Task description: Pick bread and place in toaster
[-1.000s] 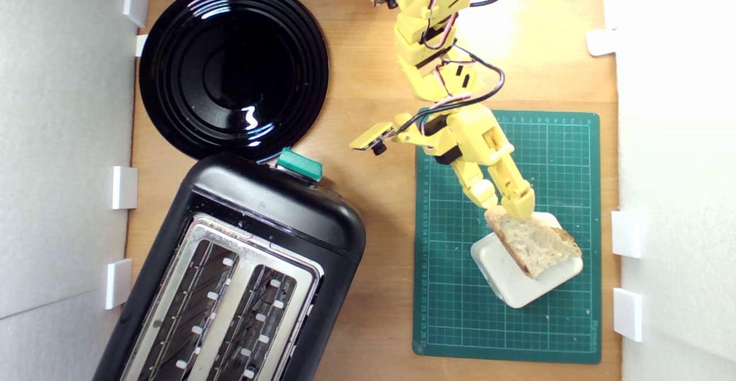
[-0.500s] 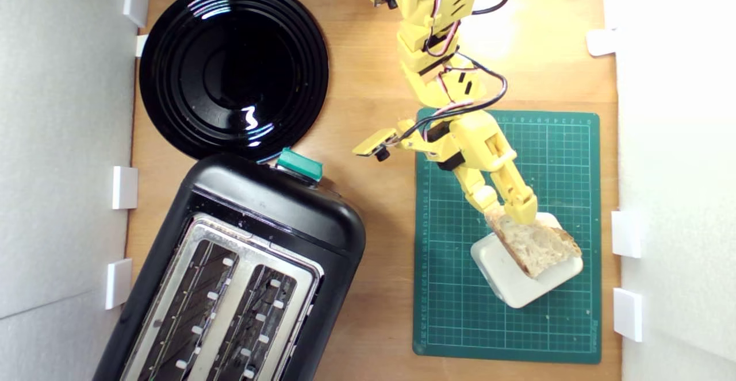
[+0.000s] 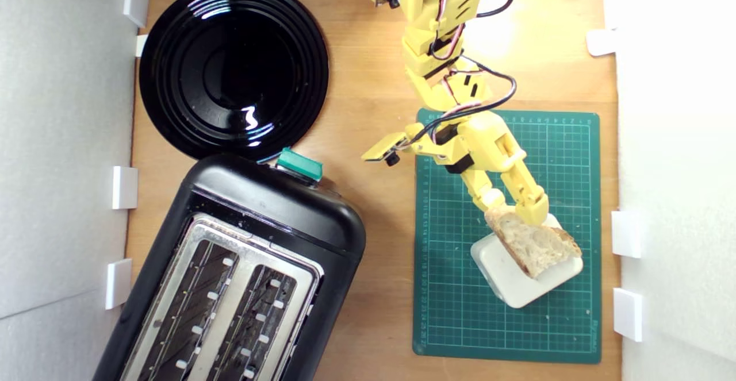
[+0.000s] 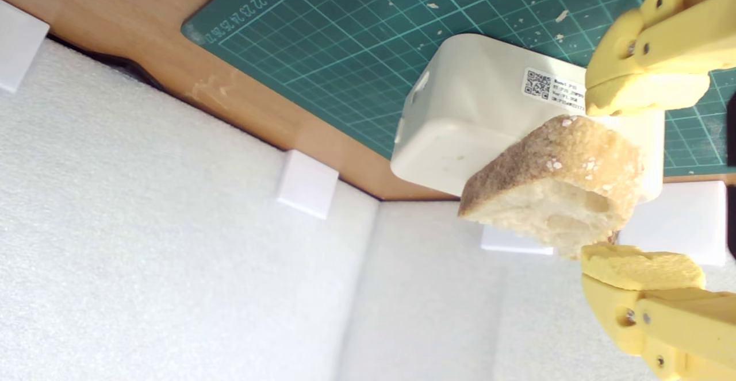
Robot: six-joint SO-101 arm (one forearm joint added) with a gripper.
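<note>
Atop white block (image 3: pixel 512 283), bread (image 3: pixel 537 246) end sits between parted jaws; contact unclear; toaster (image 3: pixel 241 272) cut off.

You've got a wooden tabletop (image 3: pixel 374 289) under everything. On the exterior view's left, the toaster (image 3: pixel 230 277) sits angled on the wood, its green-knobbed end right against a glossy black plate (image 3: pixel 233 68). Over on the exterior view's right lies a green cutting mat (image 3: pixel 454 312), flat on the table. White foam walls (image 3: pixel 63 139) flank both sides, with small white brackets (image 3: pixel 123 187) along the edges.
</note>
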